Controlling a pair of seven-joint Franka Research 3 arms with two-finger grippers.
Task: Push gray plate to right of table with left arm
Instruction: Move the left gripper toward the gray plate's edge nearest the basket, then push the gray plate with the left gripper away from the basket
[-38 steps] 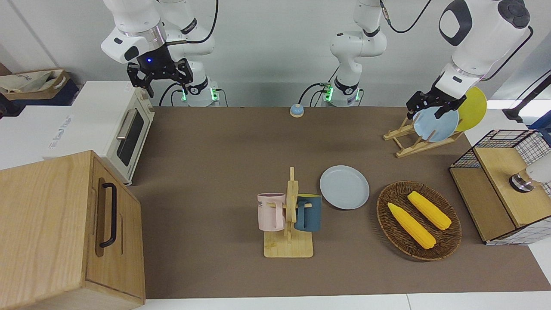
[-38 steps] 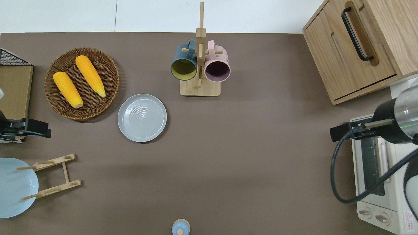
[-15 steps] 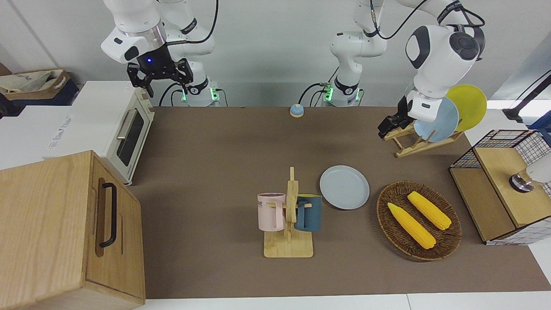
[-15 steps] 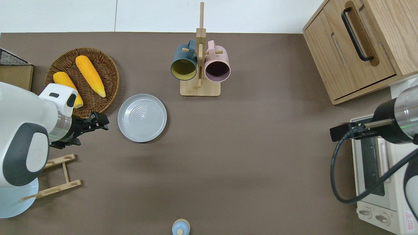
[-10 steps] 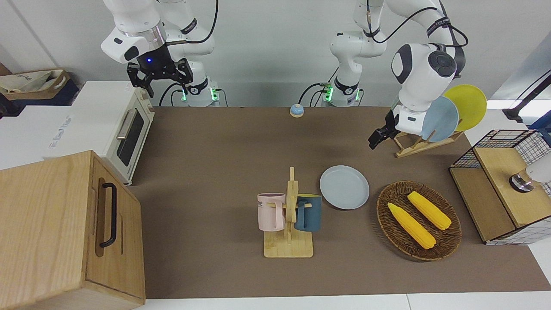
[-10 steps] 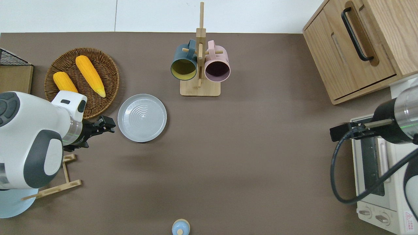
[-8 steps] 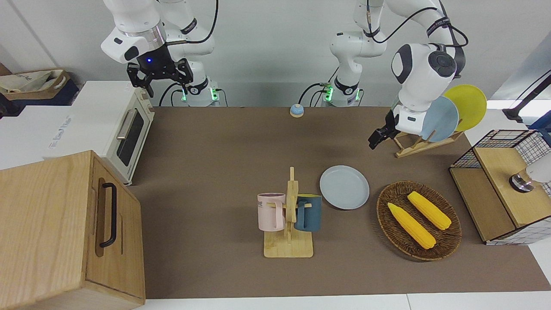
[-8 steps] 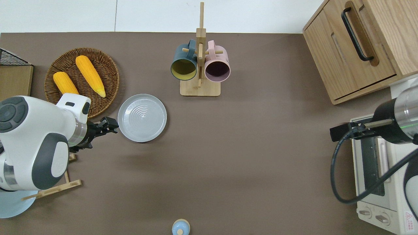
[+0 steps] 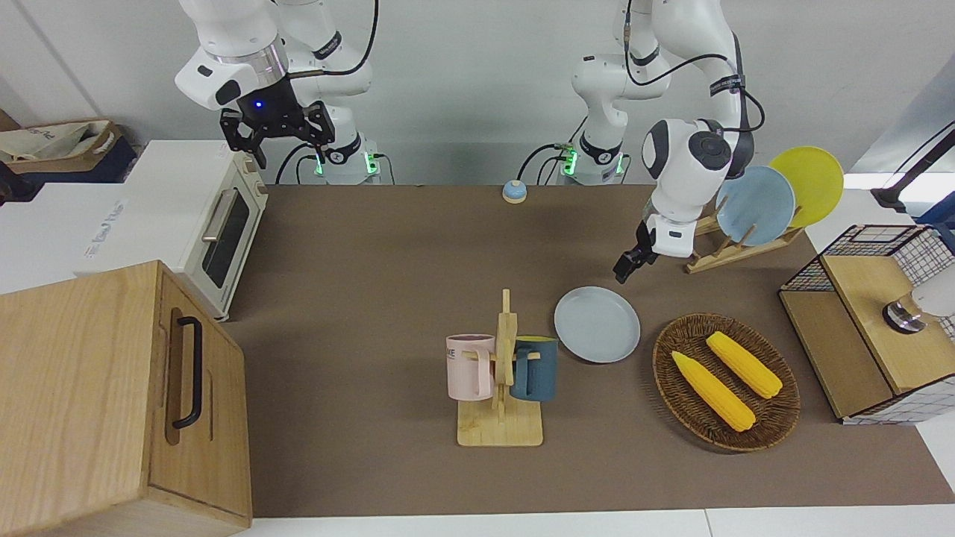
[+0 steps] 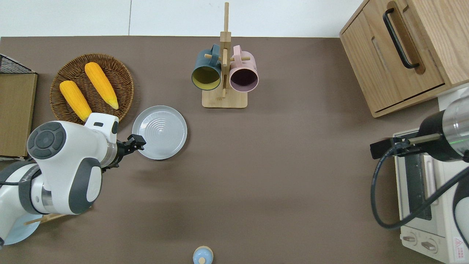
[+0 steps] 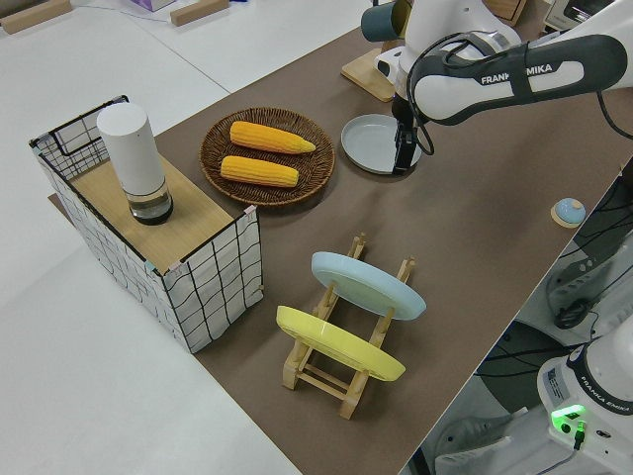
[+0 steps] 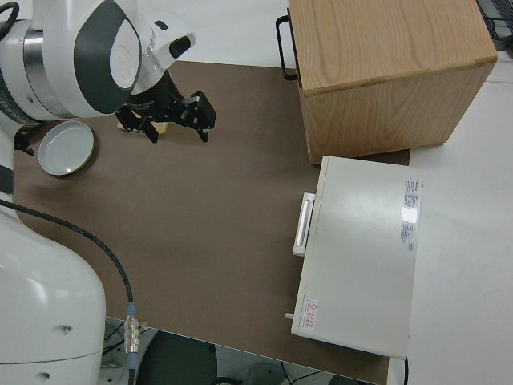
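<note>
1. Overhead view: the table (image 10: 278,176) is a brown mat with white edges; a white wall stands by the arms' bases.
2. One wooden cabinet (image 10: 403,47), one white oven (image 10: 425,205) and one wire crate (image 9: 873,321) sit at the table's ends.
3. One basket (image 10: 121,79) holds two corn cobs (image 10: 100,84).
4. Three plates: the gray plate (image 10: 159,132) lies flat near mid-table, between basket and mug stand (image 10: 224,99); two stand in a rack (image 11: 341,381).
5. Two mugs (image 10: 206,73) hang on the stand; one small bell (image 10: 202,255) sits by the robots' edge.
6. From the plate toward the oven the mat is bare.
7. The left gripper (image 10: 136,142) is at the plate's rim, basket side; it is not touching the plate; finger state cannot be told.
8. The right gripper (image 9: 277,127), fingers spread, is parked.
</note>
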